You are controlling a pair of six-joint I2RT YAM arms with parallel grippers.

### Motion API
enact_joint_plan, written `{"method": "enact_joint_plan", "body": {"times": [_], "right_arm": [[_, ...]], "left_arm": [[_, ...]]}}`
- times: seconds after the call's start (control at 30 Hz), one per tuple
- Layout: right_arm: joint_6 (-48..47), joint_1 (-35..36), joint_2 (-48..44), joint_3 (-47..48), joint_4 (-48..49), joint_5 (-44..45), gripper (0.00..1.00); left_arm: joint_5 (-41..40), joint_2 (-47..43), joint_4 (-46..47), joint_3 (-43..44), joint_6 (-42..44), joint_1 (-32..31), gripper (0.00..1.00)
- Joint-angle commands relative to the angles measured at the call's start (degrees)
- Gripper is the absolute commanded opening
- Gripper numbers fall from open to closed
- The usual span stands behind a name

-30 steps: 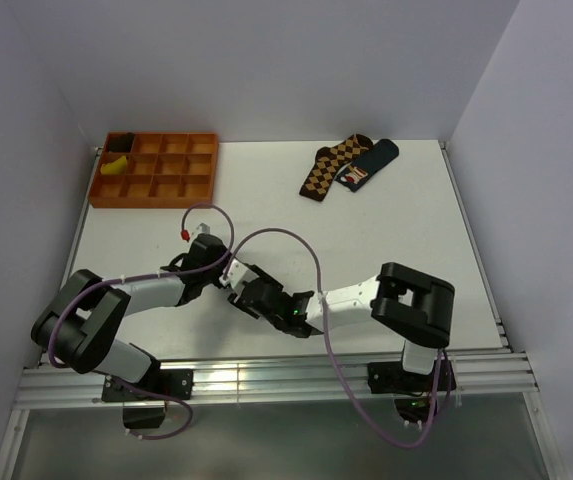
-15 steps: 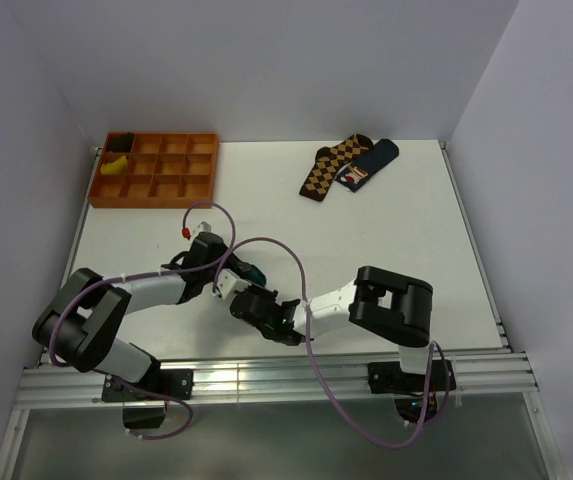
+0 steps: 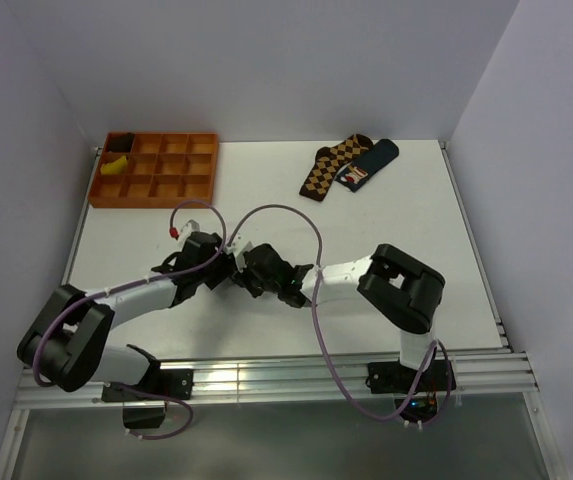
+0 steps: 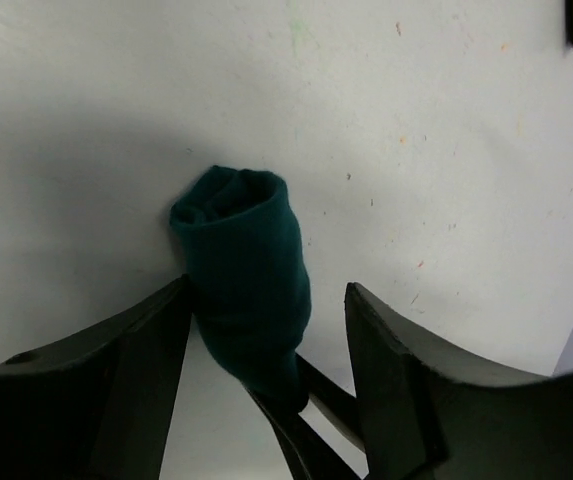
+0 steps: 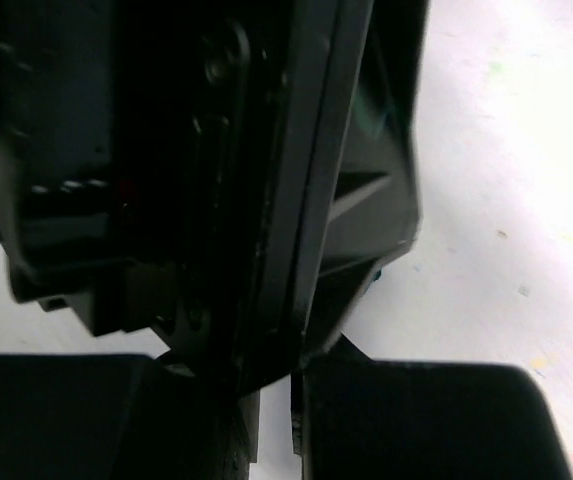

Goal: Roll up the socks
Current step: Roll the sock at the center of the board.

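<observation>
A robotics laboratory test cell is indicated. A white surface [image 3: 416, 230] is enclosed on three sides by plain pale panels: a back wall [image 3: 266, 60], a left wall [image 3: 16, 150] and a right wall [image 3: 546, 150]. Two arms, the left arm [image 3: 136, 292] and the right arm [image 3: 341, 282], are bolted to an aluminium rail [image 3: 266, 378] at the near edge. Each is ended by a two-finger hand, the left hand [image 4: 266, 290] and the right hand [image 5: 274, 420]. Purple cables [image 3: 271, 207] are routed in exposed loops. An orange compartment tray [image 3: 146, 201] is placed at the far left corner.
</observation>
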Motion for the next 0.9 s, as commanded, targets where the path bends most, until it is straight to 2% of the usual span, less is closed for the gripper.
{"method": "enact_joint_plan", "body": {"times": [0.0,0.27,0.6,0.87], "right_arm": [[6.27,-2.31,5.22,0.99,-9.26,-11.24,0.0],[10.75,-5.82,8.83,5.04,-13.31,-19.5,0.0],[13.22,-7.23,9.71,5.74,-13.75,-19.95,0.0],[14.27,-7.23,10.15,6.18,-13.31,-21.71,0.0]], "left_arm": [[1.24,-4.51,-4.08,-0.38,-1.47,-0.95,0.69],[-3.5,-14.09,-6.02,-5.81,-6.56,1.51,0.7],[-9.66,-27.53,-10.33,-11.01,-10.62,2.74,0.71],[-6.06,-23.33,-8.93,-11.63,-10.62,2.92,0.67]]}}
